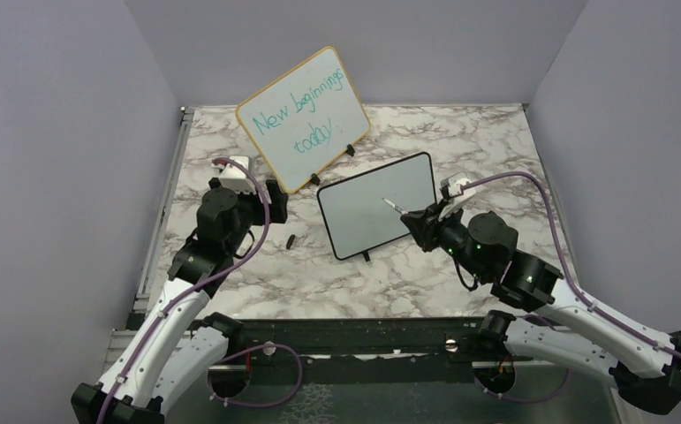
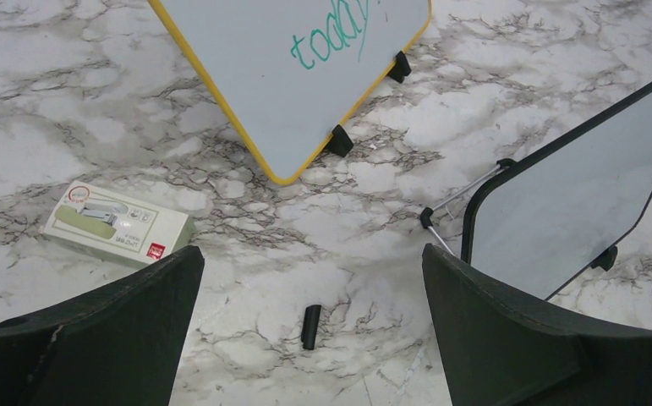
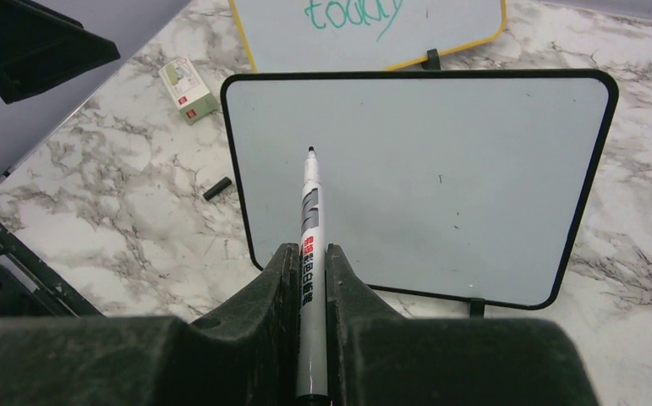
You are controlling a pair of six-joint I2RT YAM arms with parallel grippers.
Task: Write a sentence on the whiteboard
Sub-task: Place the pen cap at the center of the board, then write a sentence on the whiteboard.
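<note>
I see the whiteboard (image 1: 376, 205) standing a little right of the middle of the table (image 1: 460, 132), leaned back on its small black feet, with its face turned toward the arms; its long side runs left to right, the right end a bit farther from me, and the face is plain white apart from a few tiny dark specks. The right gripper (image 3: 311, 254) is clenched on a marker (image 3: 310, 194), which lies along the line of the fingers and points straight away from the wrist at the board, its uncapped black tip over the left-middle part of the face. I cannot tell if the tip touches the surface. The left gripper (image 2: 312, 254) is released, the jaws standing wide apart, and it hangs above the marble top left of the whiteboard. Under it lies a small black cap (image 2: 310, 326), and a small box (image 2: 115, 224) is further left. Behind stands a yellow-framed board (image 1: 306, 115) with teal writing
</note>
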